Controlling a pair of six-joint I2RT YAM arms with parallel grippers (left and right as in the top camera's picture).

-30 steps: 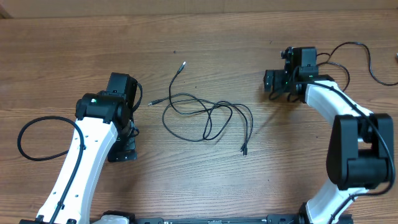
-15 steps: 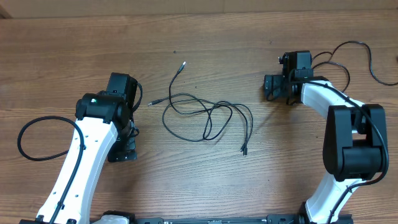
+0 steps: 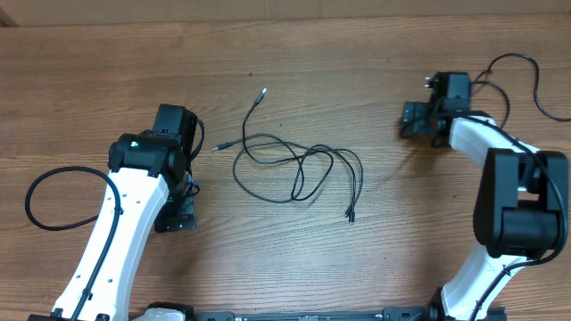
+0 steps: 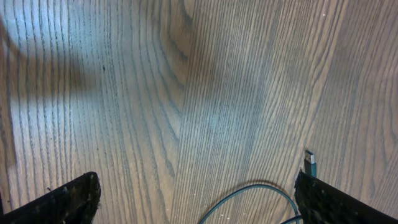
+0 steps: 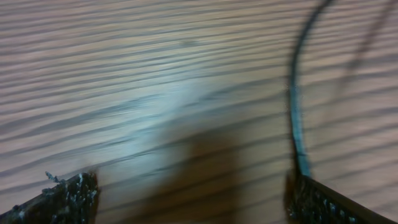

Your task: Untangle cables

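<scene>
Overhead only: one loose tangle of thin black loops lies flat on the worktop point(image 3: 294, 267) between the two arms, and another cable lies at the upper right, by the right gripper. An upper plug tip point(image 3: 263, 91), silvery, sticks out above the tangle's left side. A left plug tip point(image 3: 217, 148) sits at its left edge. Two dark cable ends point(image 3: 350, 216) trail out together below its right side. The left arm point(image 3: 116, 232) is just left of the tangle, the right arm point(image 3: 500, 178) well apart to its right. Neither touches the loops.

Left wrist view only: left fingers point(image 4: 68, 199) wide apart, nothing gripped. A thin arc of cable lies on the wood between them. A flat metal plug tip shows up close, just beside one finger; can't tell if it touches.

Right wrist view only: right fingers point(image 5: 65, 199) wide apart, bare wood between them. The picture is blurred. A dark cord point(image 5: 297, 106) runs down to one finger; can't tell which cord it is.

Materials: the worktop is brown wood with strong straight grain, with a pale glare patch in both wrist views. The arms have smooth white shells and black joints, and there's a green light point(image 3: 136, 143) on the left one. A thick black wire loop point(image 3: 40, 201) lies on the far side of the left arm from the tangle.
</scene>
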